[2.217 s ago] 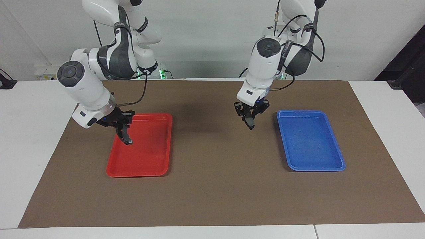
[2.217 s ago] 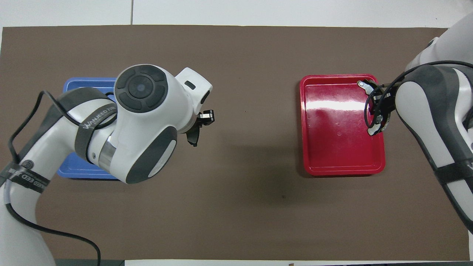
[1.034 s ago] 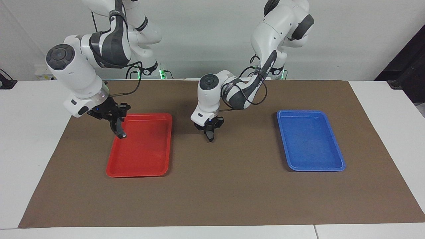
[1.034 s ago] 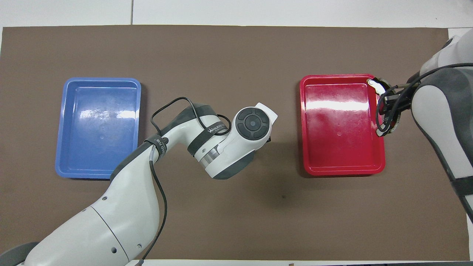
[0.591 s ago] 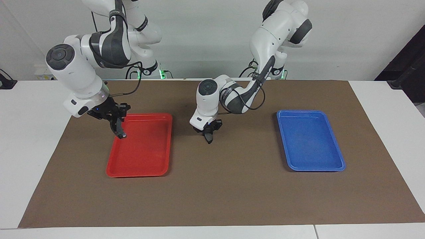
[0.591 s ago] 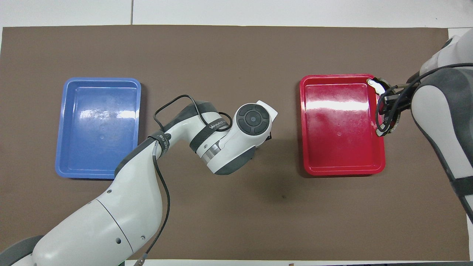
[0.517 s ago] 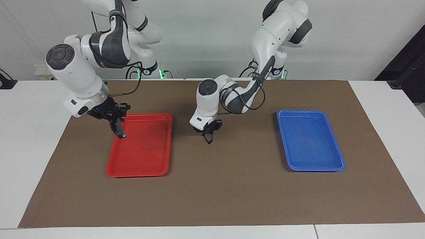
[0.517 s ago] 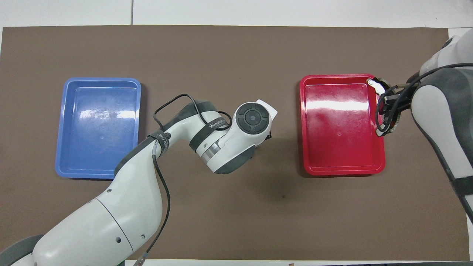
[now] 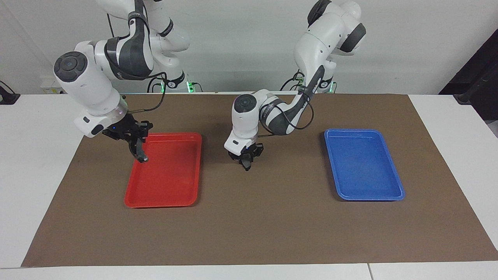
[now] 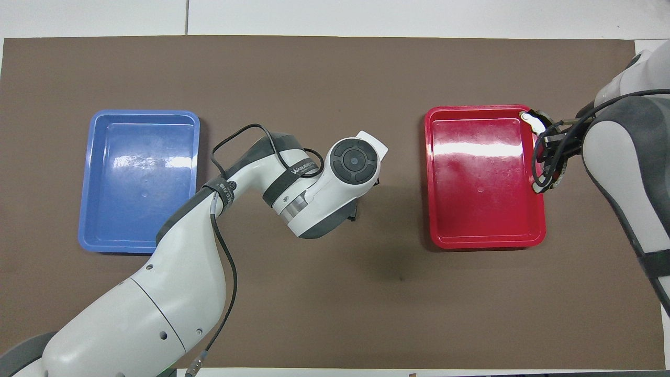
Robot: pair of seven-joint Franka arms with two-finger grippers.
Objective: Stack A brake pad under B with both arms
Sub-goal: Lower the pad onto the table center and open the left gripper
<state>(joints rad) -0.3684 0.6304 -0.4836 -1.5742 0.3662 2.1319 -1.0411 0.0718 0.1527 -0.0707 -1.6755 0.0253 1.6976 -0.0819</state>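
Brown mat [image 9: 272, 217] on the worktop carries no brake pad that I can see, short or curved, so no direction or long axis can be read. The left tool [image 9: 246, 166] hangs low beside the red tray [image 9: 171, 182], and I cannot tell how far open it is. The right tool [image 9: 142, 158], partly open and most likely holding something, hovers over that tray's rim.

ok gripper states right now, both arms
left gripper: over the mat, how far open cannot be told
right gripper: partly open, most likely holding something, over the red tray edge

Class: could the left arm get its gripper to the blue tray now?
Probably yes: the left gripper hangs over the mat, and nothing lies between it and the blue tray.
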